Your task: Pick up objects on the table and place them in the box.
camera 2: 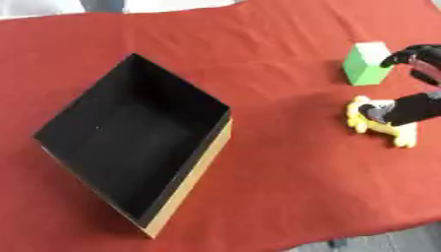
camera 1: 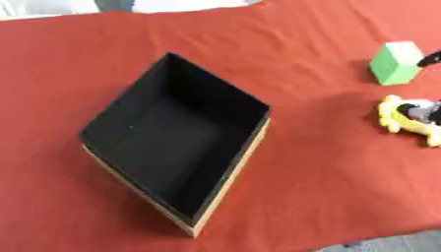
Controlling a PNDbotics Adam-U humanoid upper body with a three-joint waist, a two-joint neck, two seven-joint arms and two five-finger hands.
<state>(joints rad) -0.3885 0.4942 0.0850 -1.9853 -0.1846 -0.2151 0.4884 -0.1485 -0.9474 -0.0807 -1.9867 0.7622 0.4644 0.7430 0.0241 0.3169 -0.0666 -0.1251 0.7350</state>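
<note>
An open box (camera 2: 176,170) with a black inside and tan outer walls stands askew on the left half of the red cloth, and nothing shows inside it. A green block (camera 2: 365,64) sits at the far right. In front of it lies a yellow toy (camera 2: 379,125). My right hand (camera 2: 413,106) comes in from the right edge. One dark finger with a grey tip rests on top of the yellow toy. Its other fingers (camera 2: 415,55) curve in the air just right of the green block and close on nothing. My left hand is out of sight.
The red cloth (camera 2: 284,187) covers the table. Its front edge shows at the lower right corner and its far edge along the top. A broad stretch of cloth separates the box from the two objects.
</note>
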